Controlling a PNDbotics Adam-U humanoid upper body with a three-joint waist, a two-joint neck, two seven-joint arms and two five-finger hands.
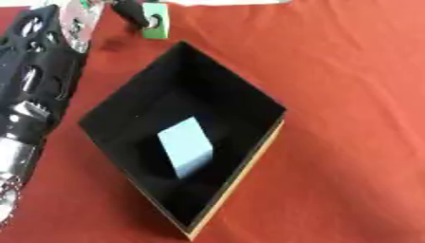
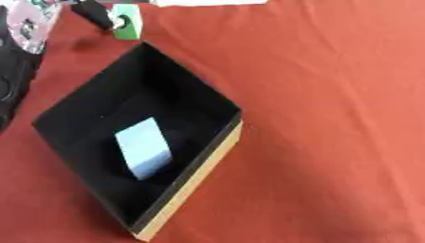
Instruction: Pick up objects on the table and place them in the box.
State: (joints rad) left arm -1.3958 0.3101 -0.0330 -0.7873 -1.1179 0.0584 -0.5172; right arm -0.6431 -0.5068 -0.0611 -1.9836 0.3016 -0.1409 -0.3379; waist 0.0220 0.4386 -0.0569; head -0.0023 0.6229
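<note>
A black open box [image 1: 249, 90] with a tan edge stands askew on the red cloth. A pale blue block [image 1: 187, 146] lies tilted on its floor. My left arm [image 1: 33, 85] runs up the left side of both views to the top edge. There my left hand [image 1: 133, 10] has its dark fingertips pinched on a small green block [image 1: 156, 27], just beyond the box's far corner. A shadow [image 1: 112, 45] lies on the cloth below and left of the block, so the block seems to hang a little above the cloth. My right hand shows in neither view.
Red cloth [image 1: 348, 95] covers the table to the right of and below the box. A strip of something white [image 2: 212, 2] shows at the top edge.
</note>
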